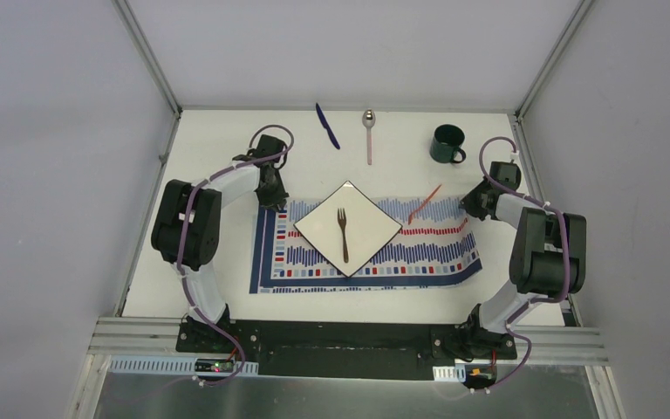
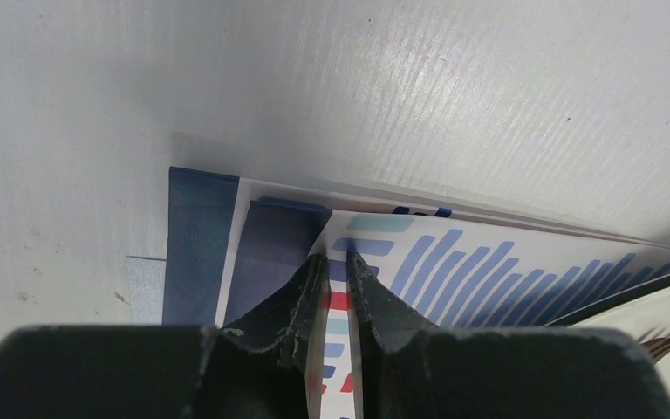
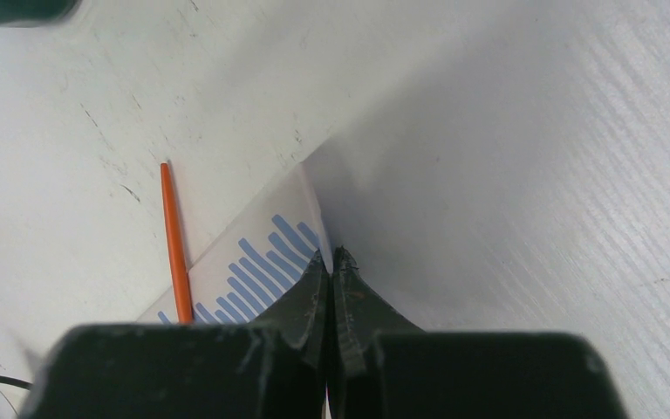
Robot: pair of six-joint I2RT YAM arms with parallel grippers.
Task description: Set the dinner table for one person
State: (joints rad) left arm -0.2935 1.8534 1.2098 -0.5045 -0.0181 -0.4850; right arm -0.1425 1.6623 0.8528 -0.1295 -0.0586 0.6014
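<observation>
top view: desk (image 1: 401,166) spans frame under everything; plate (image 1: 314,229) with fork (image 1: 343,234) sits on placemat (image 1: 436,253).
left wrist: left tool (image 2: 338,257) clenched on placemat's far-left corner.
right wrist: right tool (image 3: 331,255) clenched on far-right corner, orange stick (image 3: 174,244) beside.
risk: uneven tug skews placemat; plate, fork slide.

Robotics lab test cell, 2 arms (image 1: 194,223) bolted to aluminium rail (image 1: 140,336), white panel walls (image 1: 52,131) enclosing dinner table (image 1: 214,148)

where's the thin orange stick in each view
top external: orange stick lies right of the plate, across the striped placemat's far edge.
left wrist: not in it.
right wrist: left of centre, upright in the picture, lower end on the placemat.
shared landmark: the placemat, in all three.
</observation>
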